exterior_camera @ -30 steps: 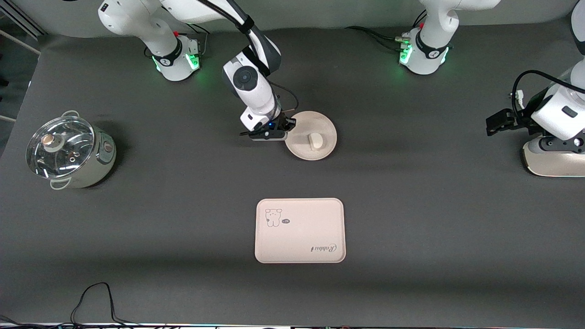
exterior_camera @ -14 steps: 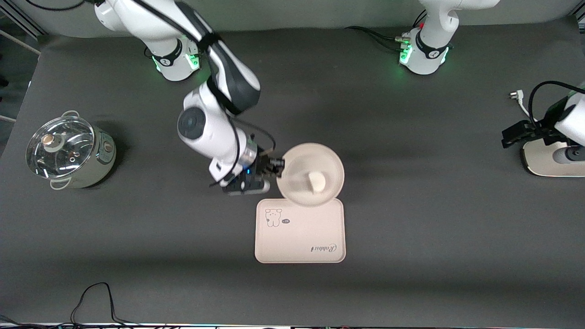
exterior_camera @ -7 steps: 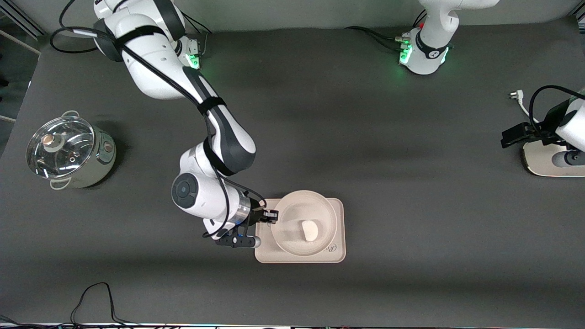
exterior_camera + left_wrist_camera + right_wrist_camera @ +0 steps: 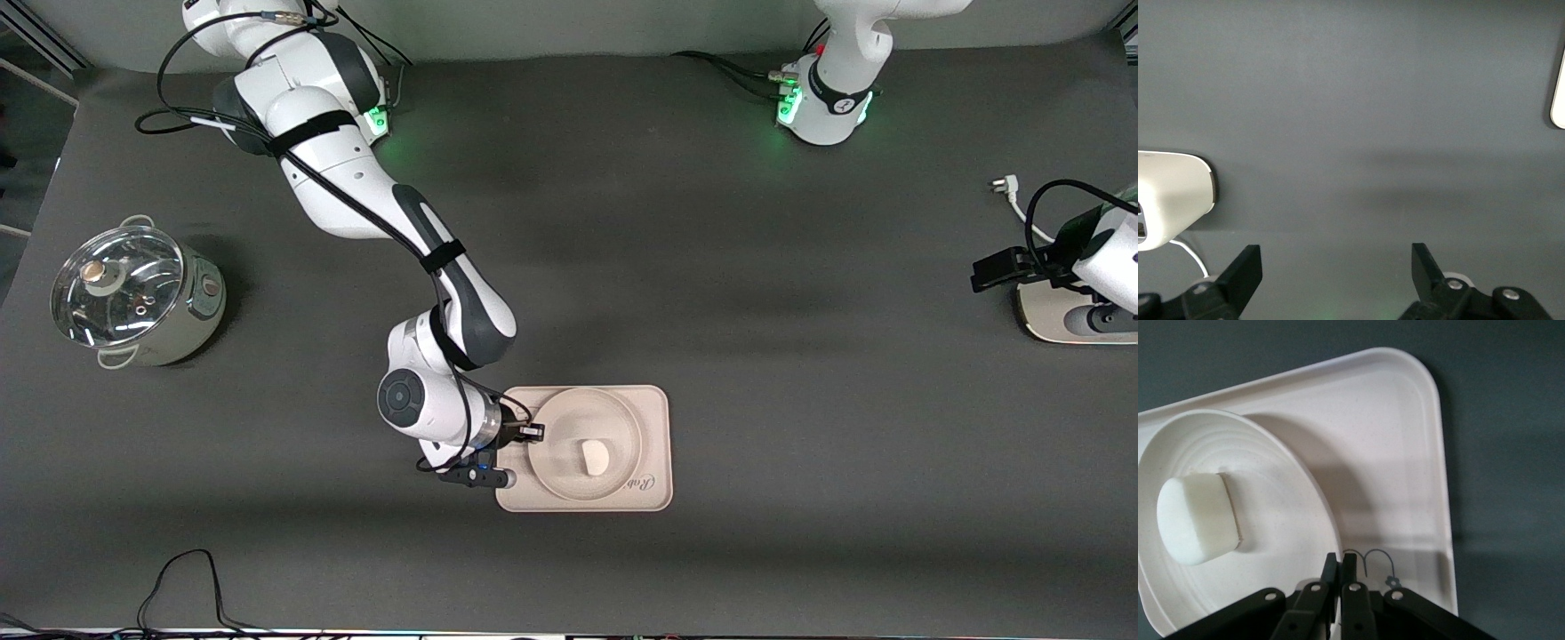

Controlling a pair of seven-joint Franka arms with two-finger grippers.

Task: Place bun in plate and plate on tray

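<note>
A: Why is the right gripper (image 4: 530, 433) pressed together on the plate (image 4: 556, 418) at its rim?

B: An edge pinch lets the arm carry the plate level, so the bun (image 4: 594, 457) stays seated in its middle. In the right wrist view the fingers (image 4: 1338, 570) are pinching the rim, with the bun (image 4: 1195, 518) resting loose on the plate (image 4: 1291, 513).

A: And where is the plate?

B: Over the tray (image 4: 653, 404), covering most of it, low enough that it looks set down or nearly so; I judge that releasing it is what remains. The tray (image 4: 1405, 453) shows under the rim.

A: The left gripper (image 4: 991, 269)?

B: Spread wide, holding nothing, waiting over the counter (image 4: 756, 551) at the left arm's end.

A: What has changed?

B: About two seconds ago the plate sat on the counter well farther from the front camera than the tray, bun already on it. A second ago it was airborne at the tray's farther edge. Half a second ago it was over the tray; now it sits lower and more centred.
</note>
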